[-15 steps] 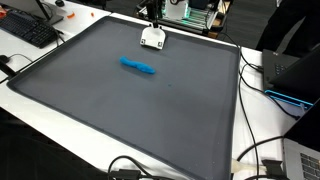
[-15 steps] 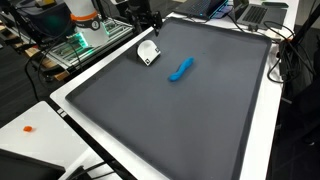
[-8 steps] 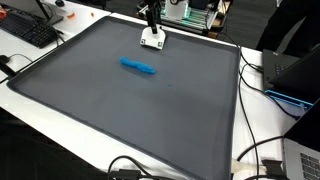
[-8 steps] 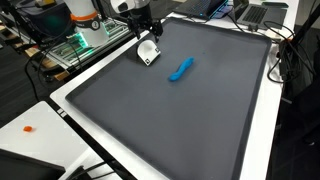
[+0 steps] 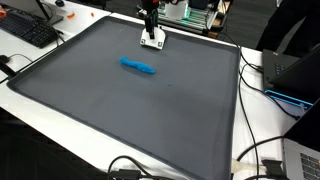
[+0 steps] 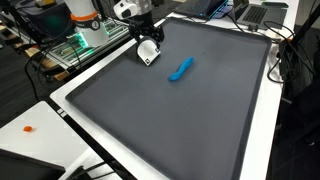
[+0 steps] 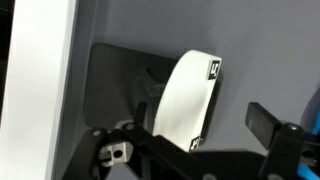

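A small white plate with a rounded end stands tilted on a dark base near the far edge of the dark grey mat (image 5: 130, 110); it also shows in the other exterior view (image 6: 148, 54). My gripper (image 5: 150, 27) (image 6: 146, 38) hangs directly over it, open. In the wrist view the white object (image 7: 188, 90) with small black marks lies between my spread fingers (image 7: 198, 135), and the right finger stands apart from it. A blue elongated object (image 5: 138, 66) (image 6: 181, 69) lies on the mat a short way from the white one.
The mat lies on a white table (image 6: 70, 95). A keyboard (image 5: 30, 30) lies beyond one corner. Cables (image 5: 262, 70) and a laptop (image 5: 300, 160) lie along one side. Electronics (image 6: 85, 35) stand behind the arm.
My gripper has come down and moved over the white object, closer to the mat. The white and blue objects have not moved.
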{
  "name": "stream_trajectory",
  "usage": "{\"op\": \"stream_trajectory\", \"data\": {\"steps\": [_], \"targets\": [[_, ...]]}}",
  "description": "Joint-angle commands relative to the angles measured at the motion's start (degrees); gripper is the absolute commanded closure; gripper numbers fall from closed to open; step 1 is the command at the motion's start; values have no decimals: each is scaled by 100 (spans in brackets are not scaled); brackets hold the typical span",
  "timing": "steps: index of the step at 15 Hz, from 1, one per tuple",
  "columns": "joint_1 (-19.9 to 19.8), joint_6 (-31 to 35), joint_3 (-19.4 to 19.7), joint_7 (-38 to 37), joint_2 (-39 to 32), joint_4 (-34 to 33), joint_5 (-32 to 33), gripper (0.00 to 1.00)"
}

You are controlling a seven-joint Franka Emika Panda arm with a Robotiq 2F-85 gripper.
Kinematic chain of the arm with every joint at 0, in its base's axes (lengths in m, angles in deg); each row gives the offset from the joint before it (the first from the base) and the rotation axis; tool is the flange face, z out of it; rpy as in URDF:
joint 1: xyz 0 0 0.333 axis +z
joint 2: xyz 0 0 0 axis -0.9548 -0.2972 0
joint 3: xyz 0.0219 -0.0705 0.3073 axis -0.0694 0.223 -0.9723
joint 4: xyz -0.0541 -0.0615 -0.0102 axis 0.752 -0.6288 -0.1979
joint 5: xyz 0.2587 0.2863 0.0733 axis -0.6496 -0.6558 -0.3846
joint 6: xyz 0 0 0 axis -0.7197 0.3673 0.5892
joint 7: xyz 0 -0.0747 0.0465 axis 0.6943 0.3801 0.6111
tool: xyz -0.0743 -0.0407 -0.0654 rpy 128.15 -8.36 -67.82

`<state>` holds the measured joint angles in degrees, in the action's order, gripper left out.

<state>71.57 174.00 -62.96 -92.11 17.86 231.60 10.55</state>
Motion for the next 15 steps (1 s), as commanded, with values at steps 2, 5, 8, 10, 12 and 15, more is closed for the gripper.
{"op": "stream_trajectory", "data": {"steps": [2, 5, 8, 10, 12, 15], "targets": [[78, 287, 48, -280, -186, -7, 199, 0], [102, 410, 58, -398, -238, -10, 207, 16], [110, 509, 65, -563, -277, -12, 260, 48], [120, 575, 71, -637, -290, -13, 249, 64], [123, 641, 76, -712, -313, -14, 232, 80], [133, 692, 85, -833, -342, -19, 197, 99]]}}
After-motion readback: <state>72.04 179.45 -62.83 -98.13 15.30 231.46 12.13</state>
